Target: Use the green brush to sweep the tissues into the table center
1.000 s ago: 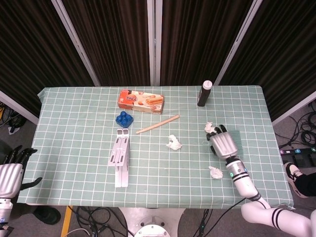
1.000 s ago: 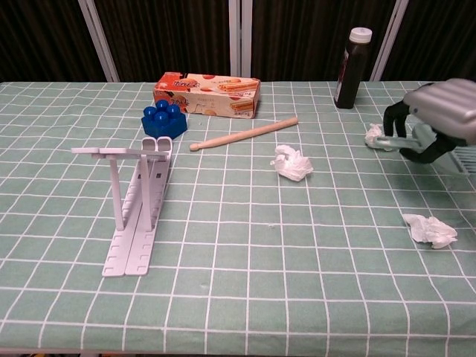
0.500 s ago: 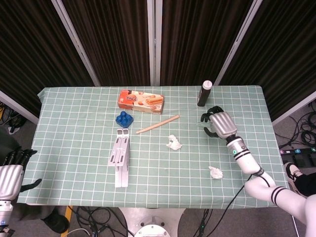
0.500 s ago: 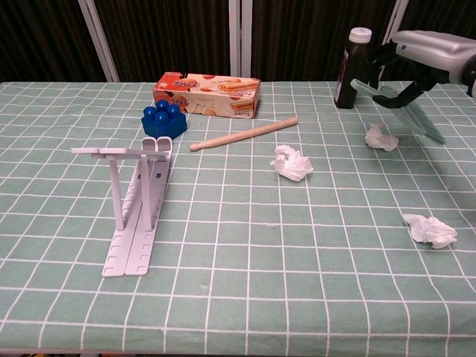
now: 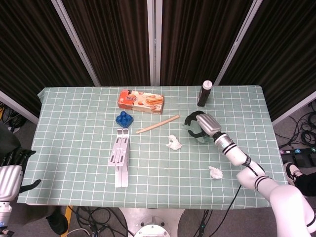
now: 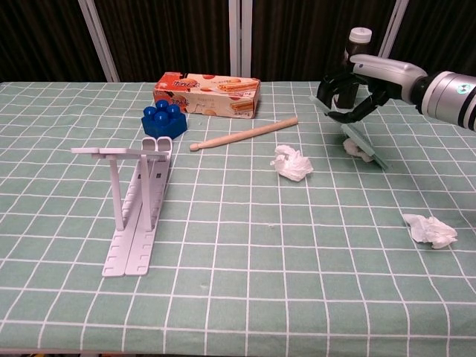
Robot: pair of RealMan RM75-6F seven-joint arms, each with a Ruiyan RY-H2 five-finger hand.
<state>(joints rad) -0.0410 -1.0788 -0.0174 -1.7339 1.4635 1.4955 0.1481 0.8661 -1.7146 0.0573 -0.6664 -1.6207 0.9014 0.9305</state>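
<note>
The green brush [image 6: 362, 139] is clamped in the right hand [image 6: 349, 91], whose dark fingers [image 6: 333, 87] curl around its upper end; from the hand it slants down and to the right, its lower edge at the cloth. One tissue [image 6: 358, 150] lies touching the brush's underside, partly hidden by it. A second tissue [image 6: 292, 163] sits on the tablecloth [image 6: 238, 245] just left of the brush, near the table's middle, and a third tissue [image 6: 430, 230] lies well apart at the near right. In the head view the right hand [image 5: 199, 125] shows right of the middle tissue [image 5: 173, 142], near the dark bottle [image 5: 204, 94] at the far right. The left hand [image 5: 11, 175] hangs off the table's near left corner, fingers apart and holding nothing. A wooden stick [image 6: 243, 134], a biscuit box [image 6: 207, 94], a blue block [image 6: 163, 120] and a white rack [image 6: 137, 212] lie to the left.
</note>
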